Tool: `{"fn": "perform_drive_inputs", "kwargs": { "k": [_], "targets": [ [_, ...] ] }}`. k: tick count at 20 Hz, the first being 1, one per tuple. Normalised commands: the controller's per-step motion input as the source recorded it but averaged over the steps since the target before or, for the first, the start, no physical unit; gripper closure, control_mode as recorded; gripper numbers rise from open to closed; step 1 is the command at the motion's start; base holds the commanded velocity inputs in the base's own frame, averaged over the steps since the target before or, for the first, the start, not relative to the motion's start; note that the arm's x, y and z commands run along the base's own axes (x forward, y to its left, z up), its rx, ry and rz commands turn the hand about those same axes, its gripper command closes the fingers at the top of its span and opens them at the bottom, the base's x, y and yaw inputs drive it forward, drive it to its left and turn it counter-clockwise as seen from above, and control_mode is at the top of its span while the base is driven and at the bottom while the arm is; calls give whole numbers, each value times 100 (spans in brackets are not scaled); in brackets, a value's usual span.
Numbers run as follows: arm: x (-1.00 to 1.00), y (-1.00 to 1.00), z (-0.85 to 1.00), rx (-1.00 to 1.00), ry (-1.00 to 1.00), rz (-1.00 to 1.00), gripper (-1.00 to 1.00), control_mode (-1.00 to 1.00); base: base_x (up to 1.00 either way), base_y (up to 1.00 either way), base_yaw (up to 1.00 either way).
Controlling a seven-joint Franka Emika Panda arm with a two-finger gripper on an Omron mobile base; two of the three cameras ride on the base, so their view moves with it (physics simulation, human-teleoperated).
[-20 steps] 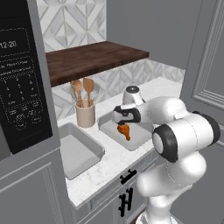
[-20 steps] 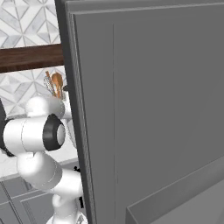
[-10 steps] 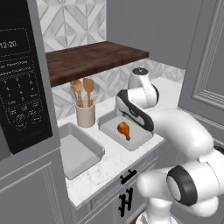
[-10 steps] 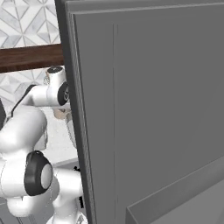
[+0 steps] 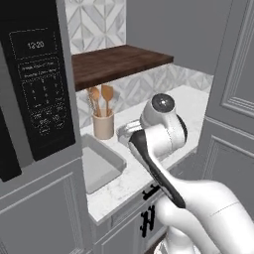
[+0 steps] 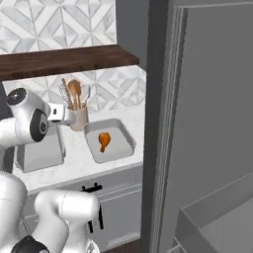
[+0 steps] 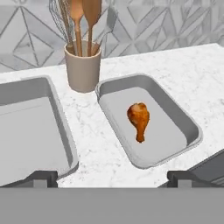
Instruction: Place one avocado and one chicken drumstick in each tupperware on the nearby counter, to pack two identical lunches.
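One orange-brown chicken drumstick (image 7: 139,119) lies in the right tupperware (image 7: 192,131), fat end toward the wall; the same drumstick (image 6: 104,140) and tray (image 6: 126,134) also appear in the right base view. The left tupperware (image 7: 57,127) (image 5: 116,158) holds nothing. My gripper (image 7: 113,179) is open, raised and drawn back over the counter's (image 7: 175,65) front edge, fingertips (image 7: 41,177) far apart with nothing between them. The avocado and the second drumstick are out of view. In the left base view my arm hides most of the right tray.
A beige crock (image 7: 82,65) of wooden utensils stands against the tiled wall between the trays. A dark wooden shelf (image 5: 119,62) hangs above. A black microwave (image 5: 34,89) borders the left side; tall grey panels (image 6: 207,123) close off the right.
The drumstick was let go and now lies in the right tray. My hand has lifted and pulled back from it. The base views have shifted, so the cameras moved.
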Motion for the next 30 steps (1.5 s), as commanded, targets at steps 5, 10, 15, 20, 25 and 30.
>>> {"fn": "perform_drive_inputs", "kwargs": {
  "k": [5, 10, 15, 20, 25, 30],
  "targets": [
    [0, 0, 0, 0, 0, 0, -100, 100, -100, 67, -9],
    [0, 0, 0, 0, 0, 0, -100, 100, -100, 31, -60],
    [0, 0, 0, 0, 0, 0, -100, 100, -100, 21, -79],
    [0, 0, 0, 0, 0, 0, -100, 100, -94, 12, -84],
    [0, 0, 0, 0, 0, 0, -100, 100, -60, -37, -74],
    [0, 0, 0, 0, 0, 0, -100, 100, 53, -100, -37]
  ]
}}
